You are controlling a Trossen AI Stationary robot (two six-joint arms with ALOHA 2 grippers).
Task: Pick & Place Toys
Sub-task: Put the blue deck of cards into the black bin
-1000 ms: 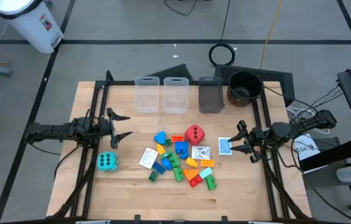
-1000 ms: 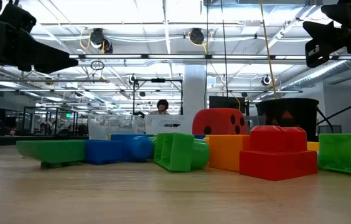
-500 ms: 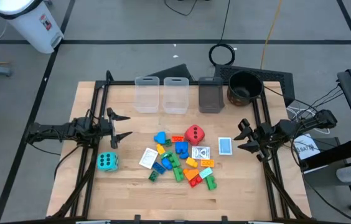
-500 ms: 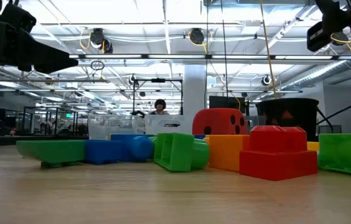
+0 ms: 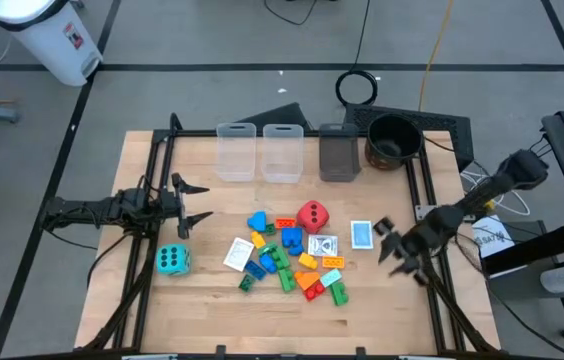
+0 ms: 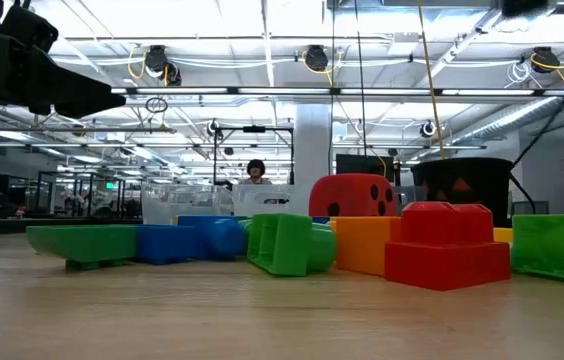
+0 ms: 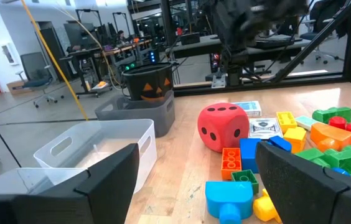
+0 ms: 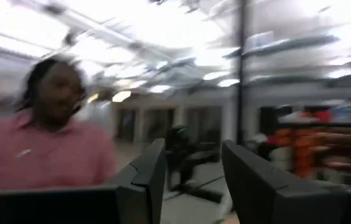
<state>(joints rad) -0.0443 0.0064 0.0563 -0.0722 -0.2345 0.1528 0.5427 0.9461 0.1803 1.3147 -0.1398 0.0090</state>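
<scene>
No legible writing on the small white and blue cards (image 5: 362,234).
Mixed-colour plastic bricks (image 5: 287,262) heaped mid-desk beside red black-dotted foam die (image 5: 312,216); left tool (image 5: 190,203) spread, empty; right tool (image 5: 390,244) parted, empty.

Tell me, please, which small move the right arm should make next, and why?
Probably swing the right gripper back over the blue card and lower onto it: its jaws stand apart and empty beside that card, which lies alone, clear of the brick pile. The left gripper waits open.
</scene>
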